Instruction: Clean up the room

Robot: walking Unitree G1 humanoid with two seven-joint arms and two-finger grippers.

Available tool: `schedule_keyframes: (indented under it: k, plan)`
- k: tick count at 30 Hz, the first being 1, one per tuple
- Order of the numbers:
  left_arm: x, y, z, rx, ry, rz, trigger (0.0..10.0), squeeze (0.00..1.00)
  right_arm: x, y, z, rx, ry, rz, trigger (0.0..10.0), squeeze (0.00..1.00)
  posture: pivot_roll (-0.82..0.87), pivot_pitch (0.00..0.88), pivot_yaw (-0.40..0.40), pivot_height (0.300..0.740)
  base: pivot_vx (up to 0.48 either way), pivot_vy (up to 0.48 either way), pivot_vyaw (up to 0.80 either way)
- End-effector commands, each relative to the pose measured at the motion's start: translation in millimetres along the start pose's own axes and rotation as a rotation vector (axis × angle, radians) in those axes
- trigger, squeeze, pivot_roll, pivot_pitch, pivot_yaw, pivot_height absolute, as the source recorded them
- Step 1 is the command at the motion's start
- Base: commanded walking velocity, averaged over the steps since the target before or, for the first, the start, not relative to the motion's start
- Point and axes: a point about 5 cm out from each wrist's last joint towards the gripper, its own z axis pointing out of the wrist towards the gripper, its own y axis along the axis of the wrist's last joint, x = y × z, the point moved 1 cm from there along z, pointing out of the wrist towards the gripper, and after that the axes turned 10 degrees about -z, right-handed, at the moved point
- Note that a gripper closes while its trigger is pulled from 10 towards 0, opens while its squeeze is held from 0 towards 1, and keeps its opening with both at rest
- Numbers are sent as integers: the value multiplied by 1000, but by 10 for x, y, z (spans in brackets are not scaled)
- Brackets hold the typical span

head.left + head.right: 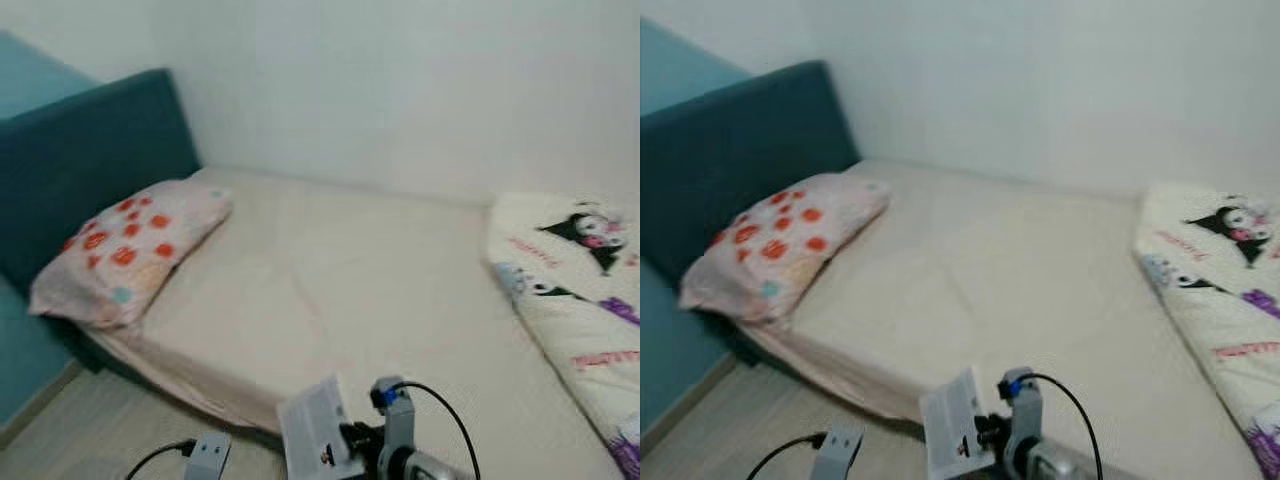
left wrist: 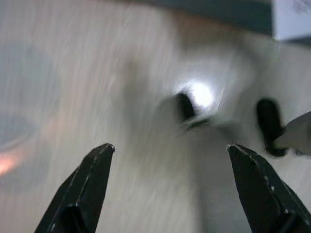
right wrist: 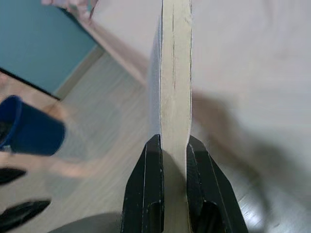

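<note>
Right wrist view, right end effector (image 3: 173,145) pinching a book (image 3: 175,68) edge-on, left end effector (image 2: 170,150) spread wide over floor (image 2: 73,87).

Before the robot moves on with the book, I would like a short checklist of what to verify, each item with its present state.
1. Right gripper shut on the book: ok, both fingers press its sides.
2. Book held upright, edge on: ok.
3. Left gripper free: ok, fingers wide apart, nothing between them.
4. Bare sheet on the bed for a put-down: ok, between pillow and cartoon blanket.
5. Blue bin on the floor, away from the feet: cannot tell.
</note>
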Motion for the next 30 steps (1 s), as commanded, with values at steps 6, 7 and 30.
schedule_keyframes:
  k: [6,7,30]
  plan:
    - [65,-78,-17,28,9,20,10000,0,-94,395,80,-160,-67,2,10000,0,-104,19,38,731,447,0,97]
    - [63,-81,-17,29,8,21,10000,0,-101,407,78,-164,-66,-9,10000,0,-104,19,38,731,480,0,788]
    - [67,-84,-19,31,5,33,10000,0,-116,466,79,-169,-55,-81,10000,0,-112,17,38,731,480,0,468]
